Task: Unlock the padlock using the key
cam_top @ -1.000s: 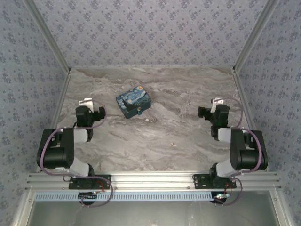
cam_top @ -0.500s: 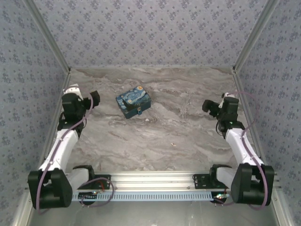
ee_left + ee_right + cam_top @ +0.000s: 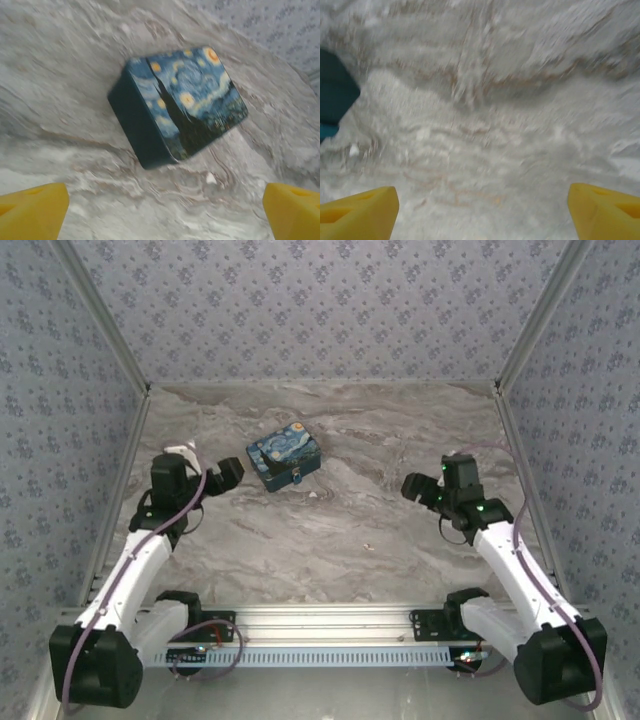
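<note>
A small box [image 3: 283, 457] printed with a blue starry-night painting sits left of centre at the back of the table. A small metal fitting [image 3: 297, 477] that looks like the padlock hangs on its front face; in the left wrist view that face is hidden. A tiny pale object [image 3: 211, 177], possibly the key, lies by the box's near corner [image 3: 318, 494]. My left gripper [image 3: 228, 473] hovers just left of the box [image 3: 180, 107], open and empty [image 3: 165, 210]. My right gripper [image 3: 413, 488] is well to the right, open and empty [image 3: 482, 210], with the box's teal edge [image 3: 335, 100] at its far left.
The marble-patterned table [image 3: 340, 540] is walled by patterned panels on the left, back and right. A small pale speck [image 3: 368, 546] lies on the table near the middle. An aluminium rail [image 3: 320, 620] with the arm bases runs along the near edge.
Both arms have unfolded and swung inward. The left gripper moved right towards the box, the right gripper moved left towards the table's middle. The box has not moved.
</note>
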### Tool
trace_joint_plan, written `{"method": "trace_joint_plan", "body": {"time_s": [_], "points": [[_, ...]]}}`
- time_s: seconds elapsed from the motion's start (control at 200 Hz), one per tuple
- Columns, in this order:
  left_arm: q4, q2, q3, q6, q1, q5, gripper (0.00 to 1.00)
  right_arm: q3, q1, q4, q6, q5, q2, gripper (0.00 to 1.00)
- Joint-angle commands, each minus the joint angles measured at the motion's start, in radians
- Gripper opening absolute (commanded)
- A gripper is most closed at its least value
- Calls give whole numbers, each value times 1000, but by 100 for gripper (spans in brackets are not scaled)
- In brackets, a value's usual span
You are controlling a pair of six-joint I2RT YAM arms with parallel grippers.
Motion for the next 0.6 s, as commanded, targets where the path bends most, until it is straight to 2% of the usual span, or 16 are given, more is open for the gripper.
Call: {"method": "trace_joint_plan", "body": {"time_s": [0.0, 0.13, 0.25, 0.475, 0.595], "points": [[74, 20, -11, -61, -43, 18, 100, 17, 118, -84, 131, 86, 41, 86], [116, 59, -14, -69, -77, 11, 99, 37, 274, -109, 179, 140, 146, 80], [118, 92, -1, -54, -90, 10, 100, 91, 360, -147, 177, 159, 260, 70], [108, 118, 15, -32, -103, 16, 99, 166, 430, -145, 168, 100, 418, 54], [115, 124, 16, -34, -111, 15, 100, 172, 432, -152, 187, 73, 463, 53]]}}
